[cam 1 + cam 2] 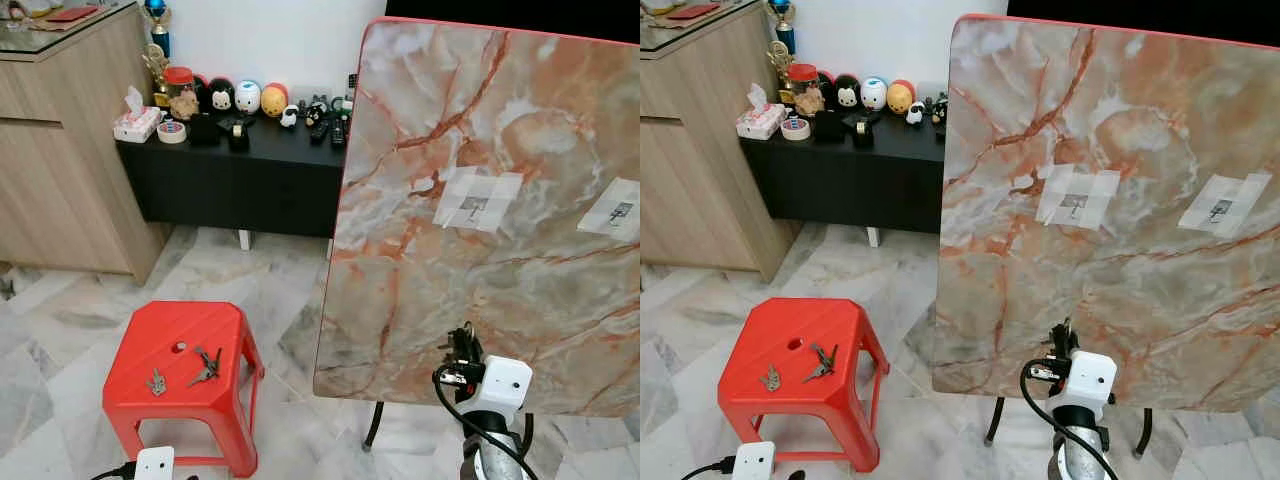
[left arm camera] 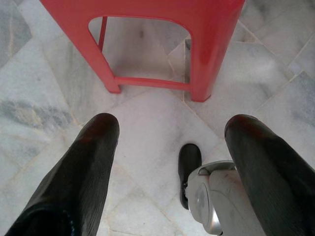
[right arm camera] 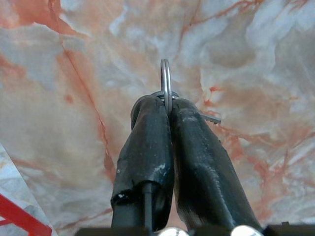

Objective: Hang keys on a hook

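1. Red plastic stool (image 1: pixel 180 370) at 8 o'clock, standing on the pale marble floor (image 1: pixel 60 320).
2. Black low cabinet (image 1: pixel 240 185) at 11 o'clock against the white wall.
3. On the cabinet top: tissue box (image 1: pixel 137 122), tape roll (image 1: pixel 172 132), red-lidded jar (image 1: pixel 178 82), row of round toy figures (image 1: pixel 247 96), remotes (image 1: pixel 338 130).
4. Wooden cupboard (image 1: pixel 60 150) at 10 o'clock, just beside the cabinet.
5. Trophy (image 1: pixel 157 25) on the cupboard side, 11 o'clock-ish.

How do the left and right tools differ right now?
The right tool is shut on a key ring, raised before the marble board; the left tool is open, holding nothing, low over the floor by the red stool. Both have two black fingers.
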You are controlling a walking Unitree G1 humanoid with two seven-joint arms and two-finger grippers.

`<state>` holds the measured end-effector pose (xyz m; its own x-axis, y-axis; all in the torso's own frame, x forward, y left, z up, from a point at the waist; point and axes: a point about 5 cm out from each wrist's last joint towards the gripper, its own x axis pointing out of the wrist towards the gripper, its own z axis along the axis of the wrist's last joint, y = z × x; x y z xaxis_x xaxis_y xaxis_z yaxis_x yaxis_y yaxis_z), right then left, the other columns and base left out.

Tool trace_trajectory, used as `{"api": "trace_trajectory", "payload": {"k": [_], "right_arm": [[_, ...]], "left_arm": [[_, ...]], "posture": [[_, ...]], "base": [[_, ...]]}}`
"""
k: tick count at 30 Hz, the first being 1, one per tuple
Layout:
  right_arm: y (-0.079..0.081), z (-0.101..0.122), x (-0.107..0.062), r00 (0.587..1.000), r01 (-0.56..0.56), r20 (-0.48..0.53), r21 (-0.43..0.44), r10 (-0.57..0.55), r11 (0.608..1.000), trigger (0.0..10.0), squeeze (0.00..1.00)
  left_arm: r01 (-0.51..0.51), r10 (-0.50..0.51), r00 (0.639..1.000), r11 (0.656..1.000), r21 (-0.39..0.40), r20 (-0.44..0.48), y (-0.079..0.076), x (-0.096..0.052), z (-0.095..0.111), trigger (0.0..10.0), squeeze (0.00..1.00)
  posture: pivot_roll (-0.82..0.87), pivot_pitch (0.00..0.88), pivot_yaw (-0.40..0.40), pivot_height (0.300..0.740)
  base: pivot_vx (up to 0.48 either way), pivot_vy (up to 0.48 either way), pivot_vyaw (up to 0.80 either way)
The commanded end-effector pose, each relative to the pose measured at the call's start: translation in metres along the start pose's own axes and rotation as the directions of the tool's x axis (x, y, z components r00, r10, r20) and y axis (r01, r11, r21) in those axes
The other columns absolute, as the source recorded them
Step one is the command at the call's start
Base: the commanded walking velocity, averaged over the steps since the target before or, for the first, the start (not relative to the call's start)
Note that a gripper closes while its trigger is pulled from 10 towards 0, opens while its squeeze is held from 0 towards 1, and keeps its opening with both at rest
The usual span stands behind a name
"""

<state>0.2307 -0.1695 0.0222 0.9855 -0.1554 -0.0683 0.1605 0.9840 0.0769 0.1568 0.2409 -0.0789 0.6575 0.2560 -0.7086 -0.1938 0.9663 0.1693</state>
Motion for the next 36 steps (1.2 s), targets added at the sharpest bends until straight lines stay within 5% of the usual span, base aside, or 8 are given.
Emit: {"api": "trace_trajectory", "payload": {"k": [1, 12, 27, 36], "right_arm": [[0.000, 0.006, 0.002, 1.000, 0.009, 0.018, 0.000, -0.009, 1.000, 10.0, 0.00], [0.001, 0.003, -0.004, 1.000, 0.010, -0.007, 0.012, -0.010, 1.000, 10.0, 0.00], [0.000, 0.004, -0.005, 0.999, 0.031, -0.023, 0.019, -0.031, 0.999, 10.0, 0.00], [-0.013, 0.020, 0.008, 0.994, 0.105, 0.039, -0.092, -0.102, 0.990, 10.0, 0.00]], "left_arm": [[0.005, -0.005, 1.000, 1.000, 0.004, -0.007, -0.002, 0.000, -0.001, 10.0, 0.00], [0.013, -0.013, 1.000, 1.000, 0.009, -0.006, -0.003, 0.000, -0.001, 10.0, 0.00], [0.019, -0.019, 1.000, 1.000, 0.011, 0.000, -0.005, 0.000, -0.001, 10.0, 0.00], [0.021, -0.021, 1.000, 1.000, 0.021, 0.001, -0.005, 0.000, -0.001, 10.0, 0.00]], "posture": [[0.06, 0.000, -0.111, 0.740], [0.06, 0.000, -0.106, 0.740], [0.06, 0.000, -0.111, 0.740], [0.06, 0.000, -0.108, 0.740]], "base": [[0.266, 0.000, 0.00], [0.286, 0.000, 0.00], [0.000, 0.000, 0.00], [0.000, 0.000, 0.00]]}}
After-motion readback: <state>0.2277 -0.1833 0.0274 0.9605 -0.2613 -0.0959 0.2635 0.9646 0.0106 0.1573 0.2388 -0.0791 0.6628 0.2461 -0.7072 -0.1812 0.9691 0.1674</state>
